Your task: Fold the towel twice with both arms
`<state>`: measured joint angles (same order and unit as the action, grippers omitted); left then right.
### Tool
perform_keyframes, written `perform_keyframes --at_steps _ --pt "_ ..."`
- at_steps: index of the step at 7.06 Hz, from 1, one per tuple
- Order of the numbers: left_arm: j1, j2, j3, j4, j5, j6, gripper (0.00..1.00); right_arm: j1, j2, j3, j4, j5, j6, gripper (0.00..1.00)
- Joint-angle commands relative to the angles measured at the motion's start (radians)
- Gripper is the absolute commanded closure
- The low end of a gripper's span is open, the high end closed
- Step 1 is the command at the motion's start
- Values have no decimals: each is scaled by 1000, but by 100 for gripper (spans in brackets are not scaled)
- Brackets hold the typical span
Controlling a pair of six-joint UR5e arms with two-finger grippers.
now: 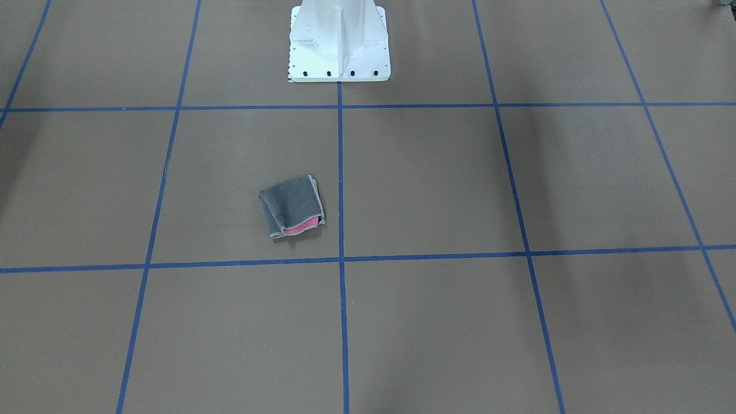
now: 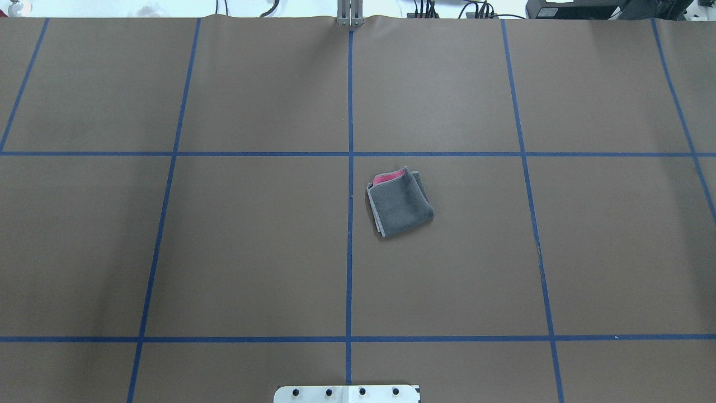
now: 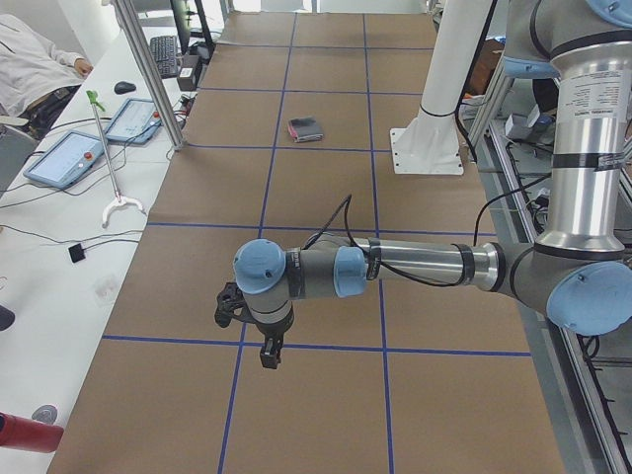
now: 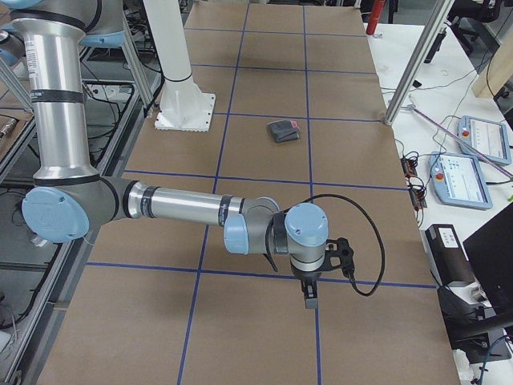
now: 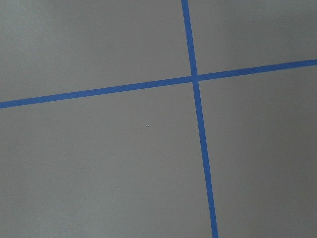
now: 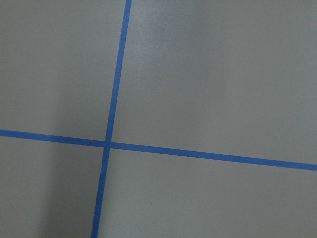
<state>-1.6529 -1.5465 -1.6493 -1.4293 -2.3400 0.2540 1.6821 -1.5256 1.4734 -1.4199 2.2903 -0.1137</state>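
Note:
The towel (image 1: 292,207) lies folded into a small square near the table's middle, dark grey face up, with a pink strip showing at one edge. It also shows in the overhead view (image 2: 400,204) and far off in both side views (image 3: 306,128) (image 4: 283,130). My left gripper (image 3: 269,355) hangs over the table's left end, far from the towel. My right gripper (image 4: 309,301) hangs over the right end, also far from it. Both show only in side views, so I cannot tell whether they are open or shut. The wrist views show only bare table.
The brown table (image 2: 251,252) carries a grid of blue tape lines. The white bolted pedestal (image 1: 339,52) stands at the robot's side of the table. Tablets (image 3: 74,158) and a grabber stick lie on a side bench, where an operator sits.

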Motion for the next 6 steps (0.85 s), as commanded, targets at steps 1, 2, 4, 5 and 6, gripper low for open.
perform_keyframes --at_steps 1,2,4,5,6 --pt "-1 6 -18 -6 11 4 0 1 -7 -2 -1 -3 2 0" --pt "-1 15 -26 -7 11 4 0 -1 -10 -2 -2 3 5 0" --pt "1 16 -27 -7 11 4 0 1 -24 1 2 12 -1 0" --pt "1 16 -27 -7 11 4 0 1 -31 4 22 12 -9 0" --pt "1 17 -26 -7 11 4 0 1 -36 8 24 8 -14 0"
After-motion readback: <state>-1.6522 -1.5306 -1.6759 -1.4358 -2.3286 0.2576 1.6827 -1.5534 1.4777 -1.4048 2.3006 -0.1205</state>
